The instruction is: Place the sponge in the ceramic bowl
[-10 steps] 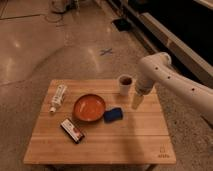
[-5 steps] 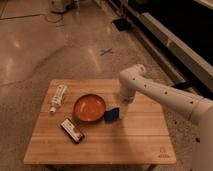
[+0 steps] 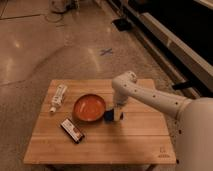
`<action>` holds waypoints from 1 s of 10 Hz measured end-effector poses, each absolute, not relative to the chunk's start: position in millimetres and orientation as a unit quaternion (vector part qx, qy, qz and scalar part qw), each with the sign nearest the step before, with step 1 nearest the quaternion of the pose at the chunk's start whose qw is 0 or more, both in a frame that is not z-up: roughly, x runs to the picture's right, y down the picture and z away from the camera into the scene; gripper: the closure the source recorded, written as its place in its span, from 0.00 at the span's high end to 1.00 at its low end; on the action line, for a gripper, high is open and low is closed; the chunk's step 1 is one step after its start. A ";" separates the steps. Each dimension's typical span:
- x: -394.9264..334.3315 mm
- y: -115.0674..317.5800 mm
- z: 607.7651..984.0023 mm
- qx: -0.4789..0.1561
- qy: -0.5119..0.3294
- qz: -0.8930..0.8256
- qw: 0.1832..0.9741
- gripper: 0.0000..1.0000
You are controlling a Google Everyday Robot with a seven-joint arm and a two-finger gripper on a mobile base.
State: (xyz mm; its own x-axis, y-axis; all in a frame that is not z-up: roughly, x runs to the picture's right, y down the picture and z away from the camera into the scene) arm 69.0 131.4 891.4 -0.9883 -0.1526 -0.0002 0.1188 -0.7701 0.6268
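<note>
The ceramic bowl (image 3: 90, 107) is orange-red and sits near the middle of the wooden table (image 3: 130, 140). Just right of it lies the dark blue sponge (image 3: 110, 116), partly covered by the gripper. The gripper (image 3: 118, 114) points straight down at the end of the white arm and is right over the sponge's right part, touching or nearly touching it. The white cup seen before is hidden behind the arm.
A white tube-like bottle (image 3: 58, 97) lies at the table's left side. A flat black-and-red packet (image 3: 72, 130) lies in front of the bowl. The white arm (image 3: 150, 95) reaches in from the right across the table's back right part.
The arm swung left from right of the white cup and came down; the gripper now sits on the sponge beside the bowl. The sponge and bowl have not moved.
</note>
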 end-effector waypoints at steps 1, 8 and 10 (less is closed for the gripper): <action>68.4 138.2 895.8 0.023 -0.335 -0.939 0.072 0.80; 60.1 122.7 875.0 0.037 -0.330 -0.938 0.096 0.19; 62.5 103.1 857.3 0.039 -0.321 -0.941 0.099 0.01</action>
